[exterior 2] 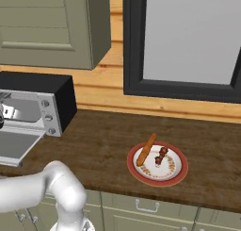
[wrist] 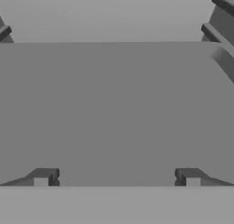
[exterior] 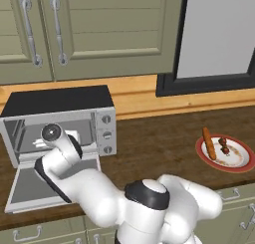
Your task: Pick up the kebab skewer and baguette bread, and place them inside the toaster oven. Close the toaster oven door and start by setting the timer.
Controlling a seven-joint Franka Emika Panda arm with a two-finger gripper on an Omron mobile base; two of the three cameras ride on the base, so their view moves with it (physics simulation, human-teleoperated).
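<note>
Here the end effector point(wrist: 117, 179), fingers spread, faces the toaster oven point(exterior: 60, 126) interior; baguette bread point(exterior: 208, 143) lies well apart.

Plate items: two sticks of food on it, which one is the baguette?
The baguette bread is the long plain orange-brown stick, on the plate side nearer the toaster oven, one end overhanging the rim. The kebab skewer is shorter, with dark chunks.

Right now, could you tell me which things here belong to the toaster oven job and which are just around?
Job:
- kebab skewer, on the plate
- baguette bread, on the plate
- toaster oven
- toaster oven door, down
- hand, open

Around:
- plate
- cabinet handles
</note>
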